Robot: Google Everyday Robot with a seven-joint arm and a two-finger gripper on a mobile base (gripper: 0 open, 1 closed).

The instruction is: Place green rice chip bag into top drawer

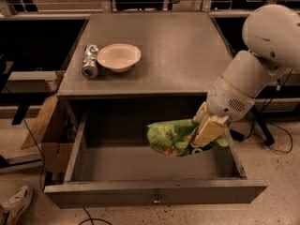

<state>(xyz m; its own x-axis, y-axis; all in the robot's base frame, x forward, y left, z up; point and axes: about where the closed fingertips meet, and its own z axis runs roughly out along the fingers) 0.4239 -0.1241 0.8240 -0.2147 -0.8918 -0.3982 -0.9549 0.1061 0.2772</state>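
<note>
The hand (pixel 202 136), of matt cream plastic, is seen inside the top drawer (pixel 154 190), clamped on the green rice chip bag (pixel 166 136), whose crinkled film looks glossy. The drawer is made of smooth, dull grey wood. Above the hand, the counter (pixel 173 55) is finished matt grey. On it, a crushed can (pixel 90 61) of shiny metal and a smooth matt bowl (pixel 118 56) are seen.

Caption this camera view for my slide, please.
The gripper holds the green rice chip bag inside the open top drawer, below a tabletop bearing a bowl and crushed can.
</note>
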